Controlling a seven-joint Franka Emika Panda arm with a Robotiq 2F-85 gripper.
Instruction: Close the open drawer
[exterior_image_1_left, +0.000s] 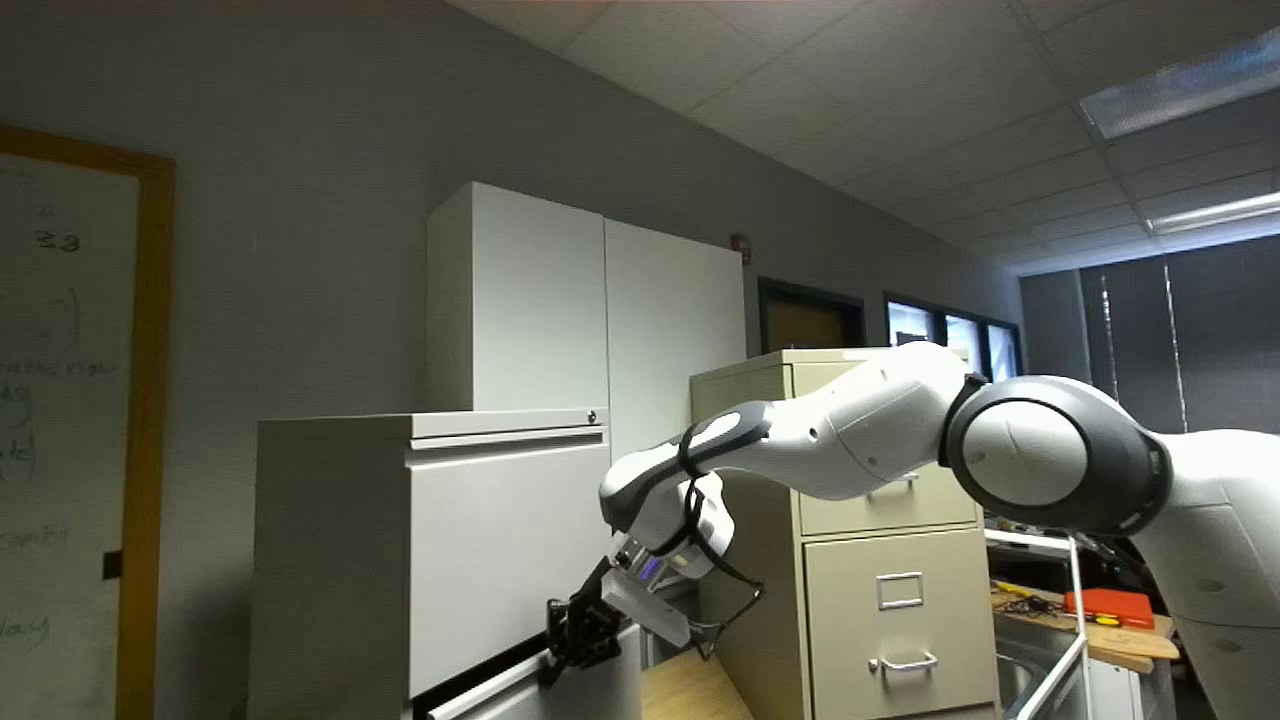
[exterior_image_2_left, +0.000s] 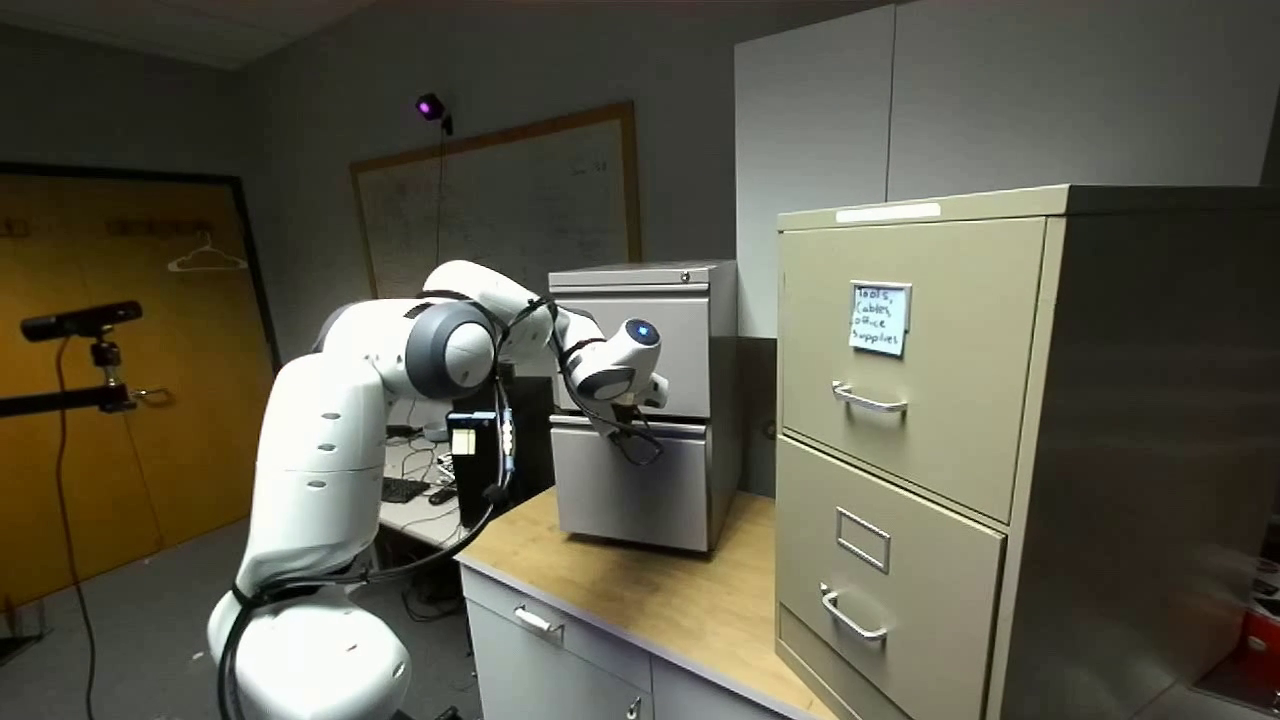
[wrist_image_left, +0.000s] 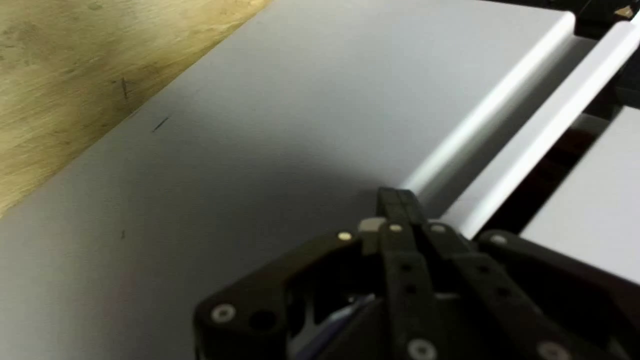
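Currently: 1 drawer (exterior_image_2_left: 625, 495) ajar, lower of 2 in grey cabinet (exterior_image_2_left: 724, 410), on counter (exterior_image_2_left: 600, 580) | 1 gripper (wrist_image_left: 398, 194), fingers (wrist_image_left: 387, 202) pressed together, tips at drawer's top edge, contact unclear | 1 arm (exterior_image_2_left: 335, 430) covering part of drawer front | nearby 1 beige cabinet (exterior_image_2_left: 1110, 430), 2 handles (exterior_image_2_left: 870, 403) | behind, 1 pale cupboard (exterior_image_2_left: 1050, 100), 2 doors (exterior_image_2_left: 815, 180) | 1 whiteboard (exterior_image_2_left: 510, 200)

Smooth, satiny metal drawer (wrist_image_left: 325, 95) and grainy, dark-marked wooden countertop (wrist_image_left: 75, 70).
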